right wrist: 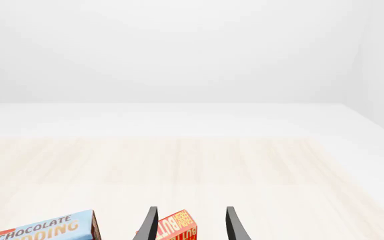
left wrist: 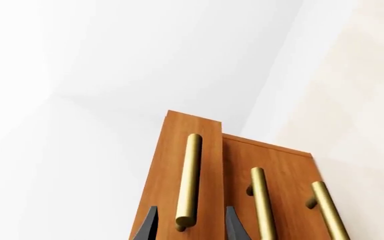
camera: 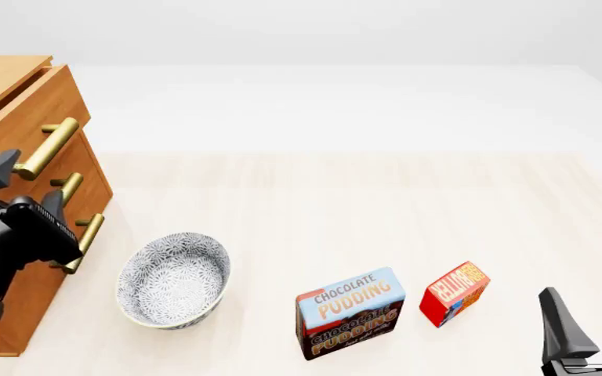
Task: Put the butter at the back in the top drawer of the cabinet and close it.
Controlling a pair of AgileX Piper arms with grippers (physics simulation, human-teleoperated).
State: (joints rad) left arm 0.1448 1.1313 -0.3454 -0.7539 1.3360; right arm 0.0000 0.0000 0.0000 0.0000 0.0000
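Here, the left gripper (camera: 24, 188) reaches for the cabinet (camera: 19, 102) at the table's left edge, its two dark fingers spread on either side of the brass handle (left wrist: 189, 177) of the top drawer (left wrist: 185, 165), not yet pinched on it; the drawer stands slightly proud of the two below, which suggests the pull is only starting or about to start. On the right, the right gripper (camera: 592, 323) waits low over the table (camera: 385, 204) with its fingers apart and empty, seemingly parked until the drawer is open enough to take a load. The butter (camera: 454, 293) stands on the wood just ahead and to the left of that gripper, near but untouched, with the chocolate pudding box (camera: 349, 312) beside it and a patterned bowl (camera: 173, 280) farther left, nearer the cabinet.
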